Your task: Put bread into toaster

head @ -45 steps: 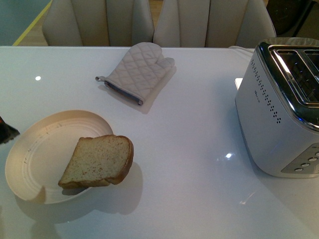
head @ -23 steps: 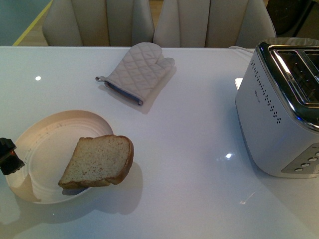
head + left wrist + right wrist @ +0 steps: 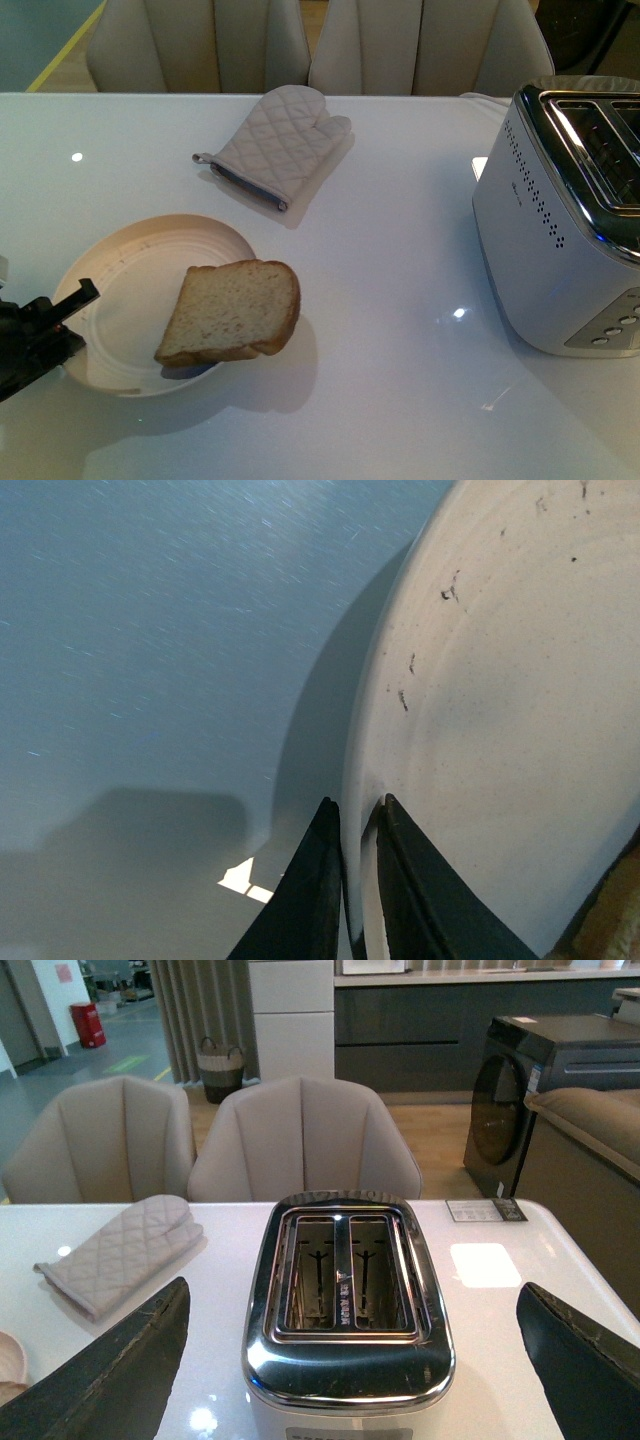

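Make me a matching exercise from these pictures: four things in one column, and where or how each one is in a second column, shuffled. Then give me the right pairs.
Things:
1. bread
2. toaster
3. oven mitt
4. left gripper

Places or states:
A. lying flat at the far side of the table, near the chairs
B. fingers on either side of the rim of the plate
C. leaning on the plate, overhanging its edge
D. standing on the right, both slots empty

Pairs: 1-C, 2-D, 3-A, 4-B
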